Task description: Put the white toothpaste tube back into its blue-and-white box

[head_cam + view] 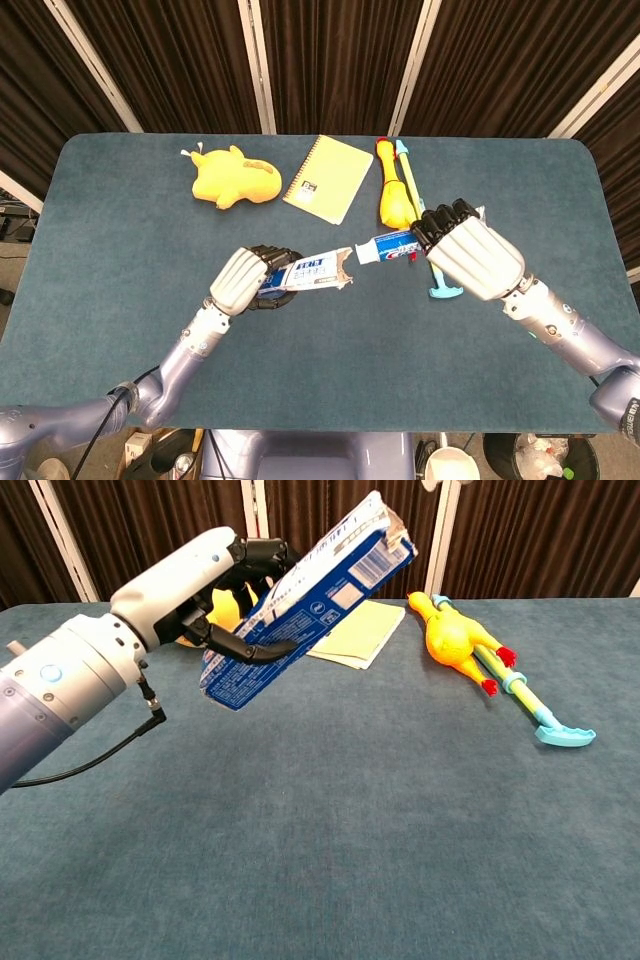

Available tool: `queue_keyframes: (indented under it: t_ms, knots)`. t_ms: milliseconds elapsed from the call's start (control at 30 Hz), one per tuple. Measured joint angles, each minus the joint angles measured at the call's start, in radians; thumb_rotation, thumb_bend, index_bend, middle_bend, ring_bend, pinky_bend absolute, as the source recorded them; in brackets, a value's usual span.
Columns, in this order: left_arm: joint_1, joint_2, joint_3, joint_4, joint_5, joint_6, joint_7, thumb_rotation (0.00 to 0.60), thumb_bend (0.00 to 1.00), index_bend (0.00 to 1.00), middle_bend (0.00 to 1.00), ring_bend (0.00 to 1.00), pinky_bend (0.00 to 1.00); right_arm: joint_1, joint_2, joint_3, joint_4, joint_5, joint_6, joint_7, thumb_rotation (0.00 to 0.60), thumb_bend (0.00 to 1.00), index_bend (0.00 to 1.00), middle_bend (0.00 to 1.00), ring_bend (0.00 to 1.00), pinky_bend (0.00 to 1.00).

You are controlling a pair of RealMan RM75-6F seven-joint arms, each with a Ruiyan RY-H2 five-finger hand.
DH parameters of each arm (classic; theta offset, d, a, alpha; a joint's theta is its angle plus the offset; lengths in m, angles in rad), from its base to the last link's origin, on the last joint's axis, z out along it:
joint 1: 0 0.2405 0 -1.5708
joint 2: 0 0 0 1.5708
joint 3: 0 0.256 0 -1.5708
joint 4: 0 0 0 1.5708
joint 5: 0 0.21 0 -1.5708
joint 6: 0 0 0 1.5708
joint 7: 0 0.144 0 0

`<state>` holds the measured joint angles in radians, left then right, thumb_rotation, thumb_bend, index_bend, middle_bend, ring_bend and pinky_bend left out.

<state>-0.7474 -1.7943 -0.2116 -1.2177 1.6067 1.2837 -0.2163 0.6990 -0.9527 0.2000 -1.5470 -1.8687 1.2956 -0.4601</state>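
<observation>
Holding box (pixel 315 270): left hand (pixel 240 280) | tube (pixel 390 246): right hand (pixel 465 248)

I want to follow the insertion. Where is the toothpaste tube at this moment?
In the head view the toothpaste tube is right of centre, held by the right hand, its cap facing the box.

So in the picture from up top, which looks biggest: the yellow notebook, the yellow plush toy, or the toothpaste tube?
Largest to smallest, as seen in the head view:
1. Yellow notebook and yellow plush toy: too close to rank.
2. Toothpaste tube: smallest, though the right hand hides part of it, and it is held nearer the camera.
</observation>
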Motion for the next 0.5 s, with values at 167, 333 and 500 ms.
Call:
queue_keyframes:
  t_ms: [167, 333, 500]
  knots:
    - [-0.003, -0.003, -0.005, -0.033, -0.014, -0.003, 0.019, 0.600, 0.39, 0.36, 0.52, 0.49, 0.54, 0.002, -0.015, -0.011, 0.038, -0.029, 0.004, -0.032, 0.600, 0.45, 0.77, 0.64, 0.58, 0.67]
    - [-0.006, 0.001, -0.016, -0.065, -0.030, -0.003, 0.041, 0.600, 0.39, 0.36, 0.52, 0.49, 0.54, 0.001, -0.040, -0.013, 0.070, -0.042, 0.021, -0.045, 0.600, 0.45, 0.77, 0.64, 0.58, 0.67]
    - [-0.011, 0.003, -0.028, -0.080, -0.049, -0.010, 0.059, 0.600, 0.39, 0.36, 0.52, 0.49, 0.54, -0.002, -0.055, -0.010, 0.081, -0.045, 0.044, -0.049, 0.600, 0.45, 0.77, 0.64, 0.58, 0.67]
